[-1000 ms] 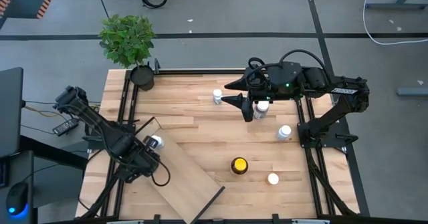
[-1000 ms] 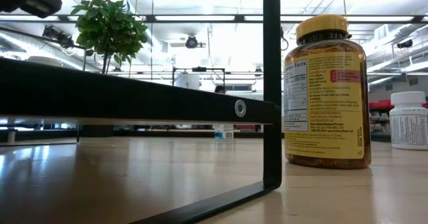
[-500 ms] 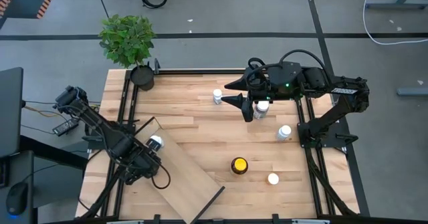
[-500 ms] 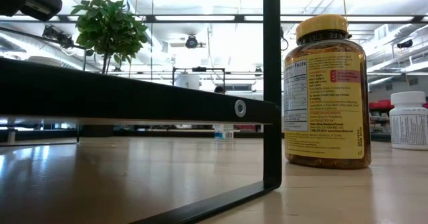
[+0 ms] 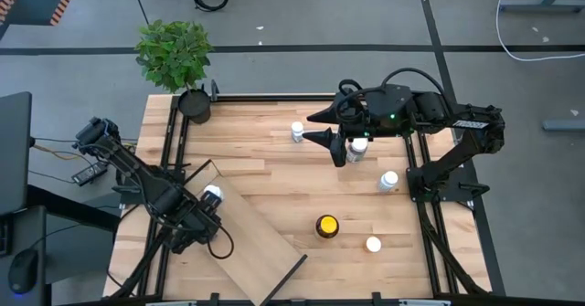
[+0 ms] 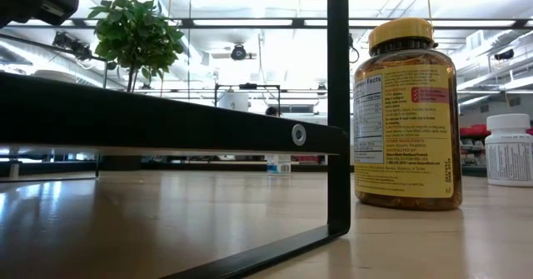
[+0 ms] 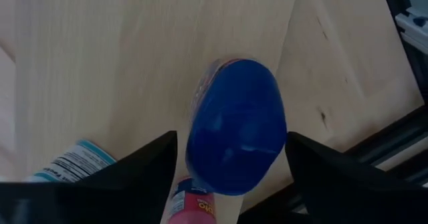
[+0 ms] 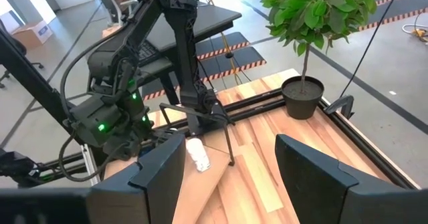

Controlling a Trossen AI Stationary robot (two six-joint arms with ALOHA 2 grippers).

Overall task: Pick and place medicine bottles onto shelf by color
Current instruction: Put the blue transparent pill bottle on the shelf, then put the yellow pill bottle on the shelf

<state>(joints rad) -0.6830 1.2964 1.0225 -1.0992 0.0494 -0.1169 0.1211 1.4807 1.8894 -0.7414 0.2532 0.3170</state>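
Observation:
My left gripper (image 5: 199,216) hangs over the pale plywood shelf (image 5: 260,247) at the table's near left. In the left wrist view the left gripper (image 7: 232,136) is open. Its fingers stand on either side of a blue-capped bottle (image 7: 235,125), with a thin gap on one side. That bottle is hidden in the high view. A white-capped bottle (image 5: 212,195) rests on the shelf beside the gripper. My right gripper (image 5: 316,128) is open and hovers over the far right of the table, pointing left. A white-capped bottle (image 5: 358,147) stands under its wrist.
More bottles stand on the tabletop: a white-capped one (image 5: 297,131) at the far middle, another (image 5: 389,180) on the right, a small white one (image 5: 372,244), and the amber yellow-capped bottle (image 5: 326,226) (image 6: 406,112). A potted plant (image 5: 175,55) sits at the far left corner.

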